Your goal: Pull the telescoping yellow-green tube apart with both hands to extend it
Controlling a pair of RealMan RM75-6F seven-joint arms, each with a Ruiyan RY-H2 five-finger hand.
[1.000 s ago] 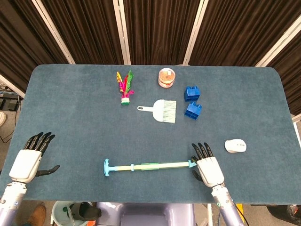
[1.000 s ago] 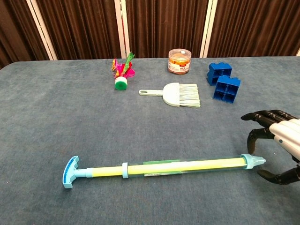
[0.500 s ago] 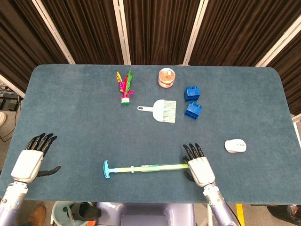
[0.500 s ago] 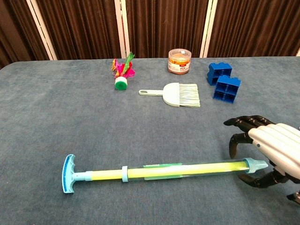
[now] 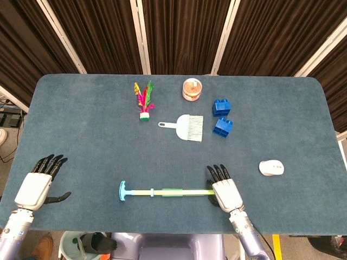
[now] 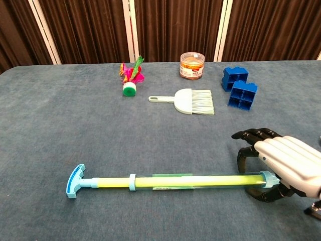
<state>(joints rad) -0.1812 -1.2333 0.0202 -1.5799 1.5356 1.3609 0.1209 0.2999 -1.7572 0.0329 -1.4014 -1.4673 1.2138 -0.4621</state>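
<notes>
The yellow-green tube lies lengthwise along the near part of the blue table. A light-blue T-handle caps its left end. My right hand arches over the tube's right end cap. Its fingers curl down on the far side and the thumb sits on the near side, with gaps around the tube. My left hand hovers over the table's near left corner with fingers spread, far from the T-handle and holding nothing. The chest view does not show it.
Behind the tube lie a small white brush, a feathered shuttlecock, an orange-lidded jar and two blue blocks. A white mouse sits right of my right hand.
My right hand has slid left along the table until it covers the tube's right end. The tube and my left hand have barely moved.
</notes>
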